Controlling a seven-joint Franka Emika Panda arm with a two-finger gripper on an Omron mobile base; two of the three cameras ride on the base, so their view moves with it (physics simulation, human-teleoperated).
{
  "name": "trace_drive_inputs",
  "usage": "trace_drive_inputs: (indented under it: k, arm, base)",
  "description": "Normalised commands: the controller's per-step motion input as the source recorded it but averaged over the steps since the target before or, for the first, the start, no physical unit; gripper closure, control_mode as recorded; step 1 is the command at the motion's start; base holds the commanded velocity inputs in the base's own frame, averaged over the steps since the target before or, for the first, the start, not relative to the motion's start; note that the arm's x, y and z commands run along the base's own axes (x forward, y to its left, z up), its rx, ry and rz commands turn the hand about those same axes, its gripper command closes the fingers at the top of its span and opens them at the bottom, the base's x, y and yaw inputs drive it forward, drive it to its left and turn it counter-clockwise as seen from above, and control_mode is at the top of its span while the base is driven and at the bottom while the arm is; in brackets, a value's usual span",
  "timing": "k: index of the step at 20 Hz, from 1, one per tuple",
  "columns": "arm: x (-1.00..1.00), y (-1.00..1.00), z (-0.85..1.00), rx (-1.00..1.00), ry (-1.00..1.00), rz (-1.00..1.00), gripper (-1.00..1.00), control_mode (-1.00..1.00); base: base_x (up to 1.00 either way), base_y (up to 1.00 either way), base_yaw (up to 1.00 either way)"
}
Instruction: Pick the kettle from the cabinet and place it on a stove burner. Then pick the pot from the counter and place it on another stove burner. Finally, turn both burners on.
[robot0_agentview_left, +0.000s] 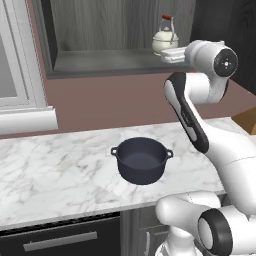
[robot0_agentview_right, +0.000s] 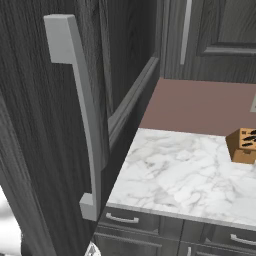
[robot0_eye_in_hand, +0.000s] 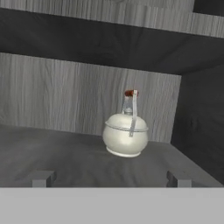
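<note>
Nothing was done yet: the kettle (robot0_eye_in_hand: 126, 135) sat in the cabinet (robot0_agentview_left: 110, 62), the pot (robot0_agentview_left: 142, 160) on the surface (robot0_agentview_left: 60, 170), jaws wide and empty.

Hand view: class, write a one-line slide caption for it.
Open gripper faces the cream kettle standing upright on the cabinet shelf, not yet touching it.

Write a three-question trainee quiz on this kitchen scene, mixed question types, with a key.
1. True or false: the small cream-white kettle with a wood-topped arched handle stands upright on the dark grey wall cabinet's shelf.
2. The open two-finger gripper is: A) clamped on the kettle, B) short of it, facing it.
3. Fill in: the round dark lidless pot sits on the white marble ____.

Key: 1 true; 2 B; 3 counter.
</note>
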Motion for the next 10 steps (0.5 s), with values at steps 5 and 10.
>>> trace_drive_inputs:
  k: [5, 10]
  arm:
    - [0.26, 0.0, 0.01, 0.0, 0.0, 0.0, -1.0, -1.0]
    - [0.29, -0.07, 0.05, 0.0, 0.0, 0.01, -1.0, -1.0]
  base:
    - [0.0, 0.0, 0.0]
    - [0.0, 0.0, 0.0]
